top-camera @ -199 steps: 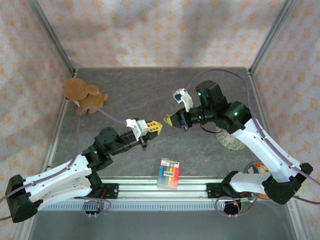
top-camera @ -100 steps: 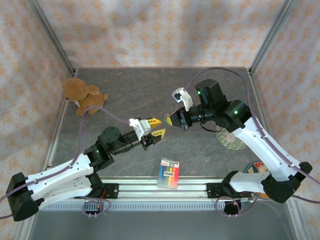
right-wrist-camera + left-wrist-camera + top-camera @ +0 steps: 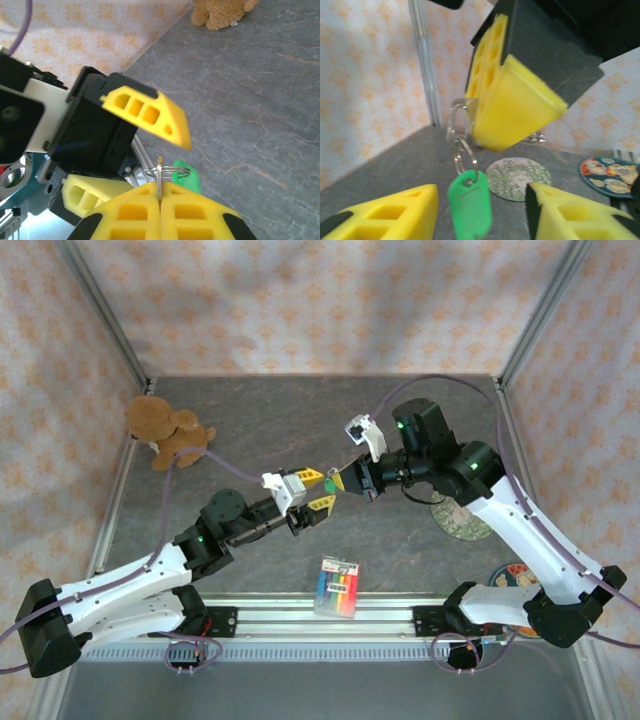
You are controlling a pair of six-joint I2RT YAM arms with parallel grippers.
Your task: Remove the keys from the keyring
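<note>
Grey slate-look tabletop (image 3: 300,410) lies between pale peach flower-print wall panels (image 3: 320,310). Nearest the bases, a rainbow-striped pack (image 3: 338,586) lies flat just past the aluminium rail (image 3: 330,625) at the near edge.

Beyond it the left arm stretches low from its base, its forearm slanting right and away. The right arm rises from its base, bends at a raised elbow and turns its wrist leftward. The left gripper (image 3: 321,490) and the right gripper (image 3: 337,480) meet tip to tip above the middle of the table.

Between them hangs the silvery wire keyring (image 3: 462,150), a chain of linked loops below a clear clip. The green-headed key (image 3: 470,205) dangles at its bottom, clear of the table. The plain metal key cannot be made out with certainty.

The right gripper has its yellow fingers pressed together on the top of the keyring; its own wrist view shows a thin sliver of metal standing up from the seam. The left gripper's yellow fingers stand apart, one on either side of the green-headed key, and appear to touch neither it nor the loops.

Farther right, a round green-patterned coaster (image 3: 455,524) lies partly under the right arm. In the far left corner sits a brown plush teddy bear (image 3: 165,430).
</note>
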